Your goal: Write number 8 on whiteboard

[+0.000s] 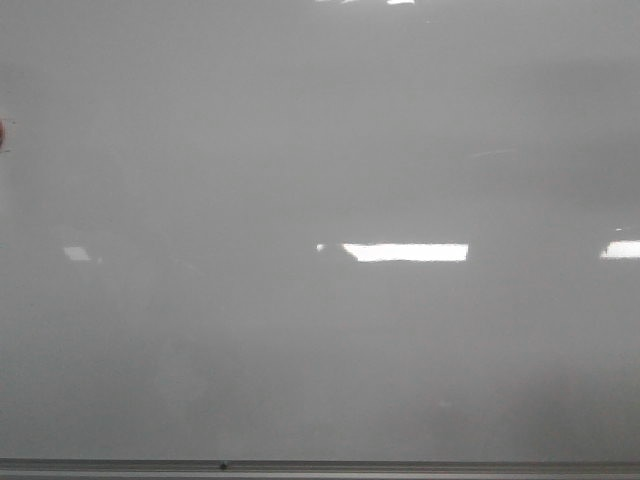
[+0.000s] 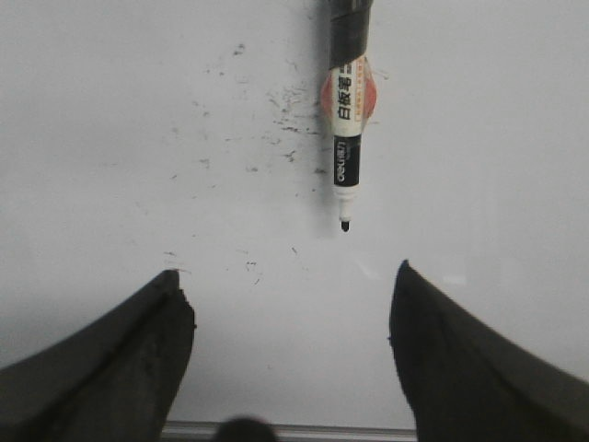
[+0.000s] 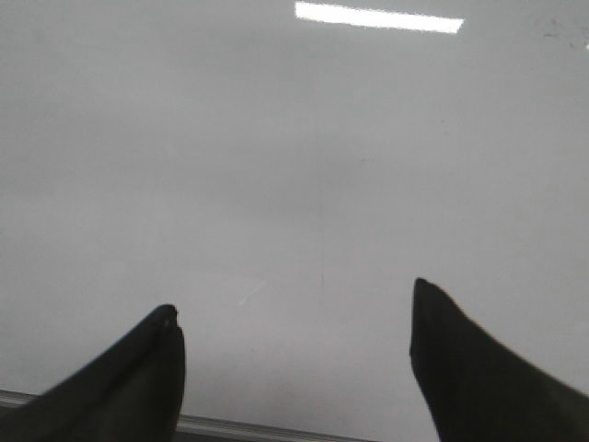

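Whiteboard point(image 1: 300, 150) is filling the front view, glossy and pale grey, with bright light reflections point(image 1: 405, 252) lying across its middle and a thin metal edge strip point(image 1: 320, 467) running along the bottom; no figure 8 is showing on it. In the left wrist view, a black-and-white marker point(image 2: 348, 129) is lying against the board, uncapped tip point(image 2: 345, 225) pointing toward the left gripper point(image 2: 290, 318), well apart from both fingers. Faint black smudges point(image 2: 281, 115) are sitting just beside the marker. The left gripper is standing wide apart, holding nothing. The right gripper point(image 3: 294, 341) is likewise spread wide over bare board, holding nothing.
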Available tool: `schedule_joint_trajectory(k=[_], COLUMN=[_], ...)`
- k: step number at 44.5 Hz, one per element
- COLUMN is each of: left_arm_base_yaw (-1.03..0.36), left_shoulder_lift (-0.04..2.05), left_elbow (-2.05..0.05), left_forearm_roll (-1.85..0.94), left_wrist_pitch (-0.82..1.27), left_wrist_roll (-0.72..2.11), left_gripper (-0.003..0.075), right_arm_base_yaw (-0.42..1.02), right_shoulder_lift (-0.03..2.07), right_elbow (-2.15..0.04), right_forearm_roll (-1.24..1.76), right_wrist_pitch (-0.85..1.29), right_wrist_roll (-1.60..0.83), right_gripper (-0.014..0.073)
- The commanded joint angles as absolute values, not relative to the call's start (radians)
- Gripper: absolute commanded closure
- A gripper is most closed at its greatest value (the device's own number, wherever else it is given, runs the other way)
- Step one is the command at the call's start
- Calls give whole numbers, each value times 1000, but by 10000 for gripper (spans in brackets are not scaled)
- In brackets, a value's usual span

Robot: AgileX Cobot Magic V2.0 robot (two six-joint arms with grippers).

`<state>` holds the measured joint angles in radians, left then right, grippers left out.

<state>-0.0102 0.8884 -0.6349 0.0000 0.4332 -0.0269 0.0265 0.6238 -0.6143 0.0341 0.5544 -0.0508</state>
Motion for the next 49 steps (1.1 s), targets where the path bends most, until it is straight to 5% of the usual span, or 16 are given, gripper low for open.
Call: schedule_joint_trajectory(k=[1, 37, 49], left_arm_base_yaw=[-30, -65, -65], left_shoulder_lift=[957, 1469, 1490], left_elbow=[-689, -910, -910], left_forearm_roll=[-14, -16, -16], left_wrist_pitch=[301, 149, 132], left_wrist_roll=[-29, -29, -29], left_gripper=[248, 253, 464], right_arm_base_yaw=[25, 25, 25], right_shoulder_lift=[629, 629, 629], right_elbow=[-647, -647, -647], right_forearm_roll=[33, 33, 33], right_wrist_pitch=[487, 487, 487], right_wrist_roll=[-61, -61, -61], right_gripper=[50, 50, 50])
